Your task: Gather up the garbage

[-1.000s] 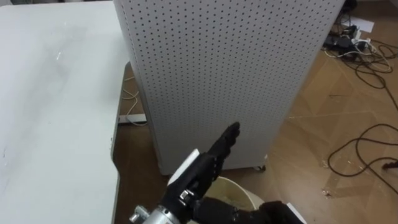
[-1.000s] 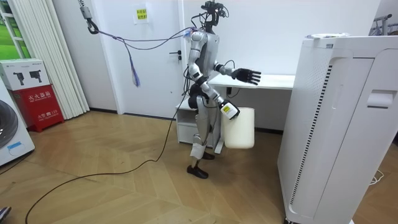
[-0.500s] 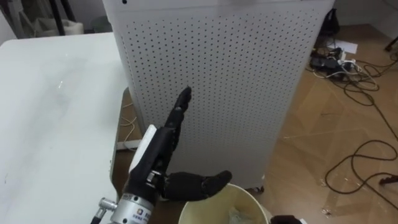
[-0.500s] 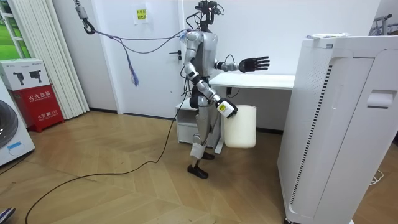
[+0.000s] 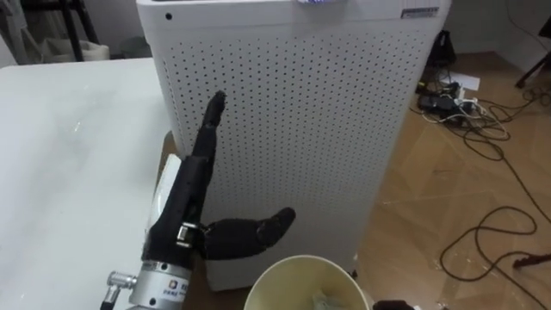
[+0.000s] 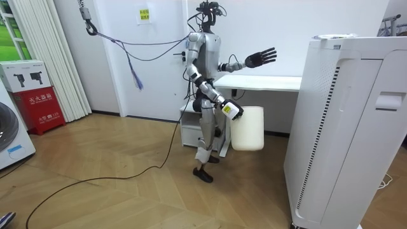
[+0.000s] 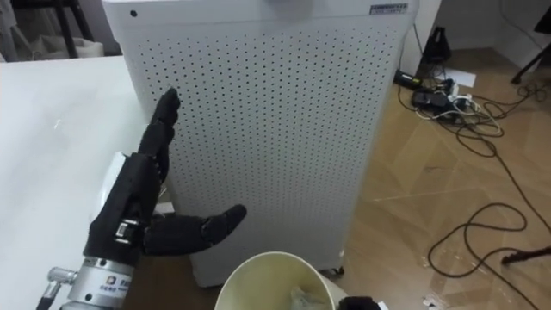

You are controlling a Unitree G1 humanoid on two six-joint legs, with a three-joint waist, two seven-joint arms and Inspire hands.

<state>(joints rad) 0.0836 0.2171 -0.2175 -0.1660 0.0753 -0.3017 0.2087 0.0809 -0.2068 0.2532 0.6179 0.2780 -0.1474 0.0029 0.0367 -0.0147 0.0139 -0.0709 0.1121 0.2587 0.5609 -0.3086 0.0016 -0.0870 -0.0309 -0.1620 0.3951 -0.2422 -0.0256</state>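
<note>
My left hand (image 5: 191,203) is raised in front of me, open, with straight fingers pointing up and the thumb out to the right; it holds nothing. In the room view the left hand (image 6: 261,58) is stretched out above the white table (image 6: 273,83). A cream waste bin (image 5: 301,269) shows at the bottom edge, with crumpled pale garbage (image 5: 328,300) inside. In the room view the bin (image 6: 248,128) hangs clear of the floor from my right hand (image 6: 230,112), which grips its rim. A dark bit of the right hand (image 5: 392,305) shows beside the rim.
A tall white perforated cabinet (image 5: 293,129) stands right ahead, with the white table (image 5: 69,164) to its left. Cables (image 5: 482,129) lie across the wooden floor on the right. In the room view a big white appliance (image 6: 346,127) stands near and a red box (image 6: 37,95) stands by the curtain.
My left hand has risen and swung from reaching forward to pointing upward. The head view has lifted, so the cabinet's top and more of the bin's rim show.
</note>
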